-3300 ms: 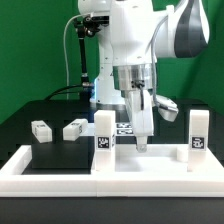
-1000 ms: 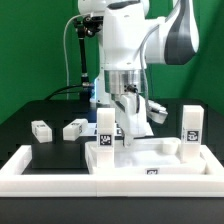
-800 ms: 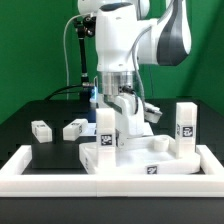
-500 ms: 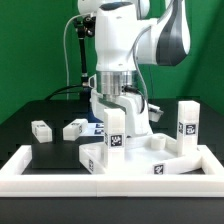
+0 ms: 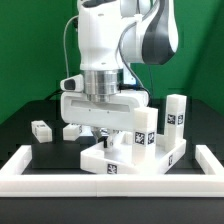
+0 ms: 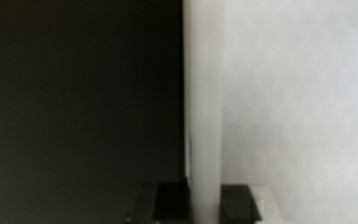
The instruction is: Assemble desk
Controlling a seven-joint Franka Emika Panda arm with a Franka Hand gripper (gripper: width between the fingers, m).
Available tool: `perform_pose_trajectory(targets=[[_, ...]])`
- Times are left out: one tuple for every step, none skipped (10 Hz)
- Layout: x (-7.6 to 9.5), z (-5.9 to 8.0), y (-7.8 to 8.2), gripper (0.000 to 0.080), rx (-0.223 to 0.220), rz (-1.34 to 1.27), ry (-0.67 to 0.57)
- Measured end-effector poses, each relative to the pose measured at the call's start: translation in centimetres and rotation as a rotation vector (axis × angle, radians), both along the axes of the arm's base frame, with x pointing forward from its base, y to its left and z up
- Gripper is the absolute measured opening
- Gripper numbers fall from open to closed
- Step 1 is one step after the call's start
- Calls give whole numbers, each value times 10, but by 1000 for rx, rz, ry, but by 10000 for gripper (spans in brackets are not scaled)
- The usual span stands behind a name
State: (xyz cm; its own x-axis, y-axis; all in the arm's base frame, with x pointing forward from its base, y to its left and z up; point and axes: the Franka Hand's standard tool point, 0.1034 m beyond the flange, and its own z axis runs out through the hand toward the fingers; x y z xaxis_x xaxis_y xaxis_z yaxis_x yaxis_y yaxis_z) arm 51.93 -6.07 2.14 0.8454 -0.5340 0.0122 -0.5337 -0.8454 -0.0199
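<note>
With my gripper (image 6: 201,196) clamped on the tabletop (image 5: 140,165) rim, I judged a slow, level turn best, keeping its 2 upright legs (image 5: 143,130) off the wall (image 5: 40,177).

The white tabletop (image 5: 128,162) lies flat on the black surface (image 5: 20,128), turned askew so that two marked side walls face the camera. In the wrist view its rim sits between the fingers of the pincer (image 6: 202,200). A near leg (image 5: 143,130) and a far leg (image 5: 176,112) stand upright at its corners on the exterior view's right. Two loose legs, one (image 5: 41,130) beside the other (image 5: 72,130), lie on their sides off to the exterior view's left.
</note>
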Motion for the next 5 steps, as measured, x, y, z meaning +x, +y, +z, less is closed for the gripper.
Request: perform_pose_trajectory(targets=[[0,0,-1,60,-5,90,1],[1,1,-5,60,-10,201,3],[10,6,-13,60,-10,353,1],[22,10,-17,60,-29,443,-13],[19,9,-15,60,-43,466,-19]])
